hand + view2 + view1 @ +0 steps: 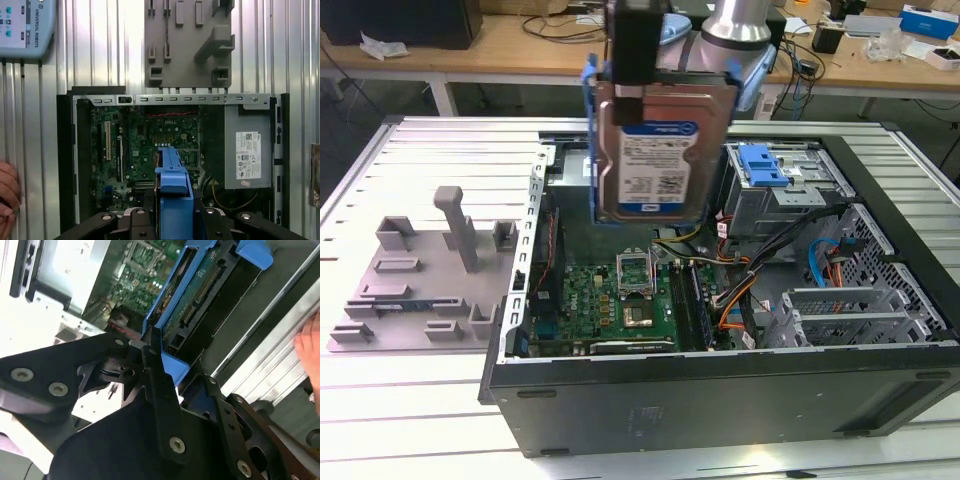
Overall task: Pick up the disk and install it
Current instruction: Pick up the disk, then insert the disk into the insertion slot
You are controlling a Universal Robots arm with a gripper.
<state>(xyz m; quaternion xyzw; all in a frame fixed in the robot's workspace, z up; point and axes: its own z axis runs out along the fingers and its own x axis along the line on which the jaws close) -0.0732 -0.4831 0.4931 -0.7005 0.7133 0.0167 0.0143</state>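
Observation:
The disk (660, 150), a silver hard drive with a white-and-blue label in a bright blue carrier bracket, hangs upright above the open computer case (720, 400). My gripper (632, 85) is shut on its upper edge, with black fingers (638, 40) on either side of the bracket. In the second wrist view the fingers (159, 385) clamp the blue bracket (172, 370), and the drive's green circuit side (195, 300) shows. In the first wrist view the bracket's edge (172, 185) stands between the fingers, over the motherboard (150, 145).
The drive bay with a blue latch (765, 165) sits at the case's far right in the exterior view. A grey power supply (243, 155) fills one corner. A grey fixture plate (420, 280) lies beside the case. A person's hand (7, 192) rests on the table.

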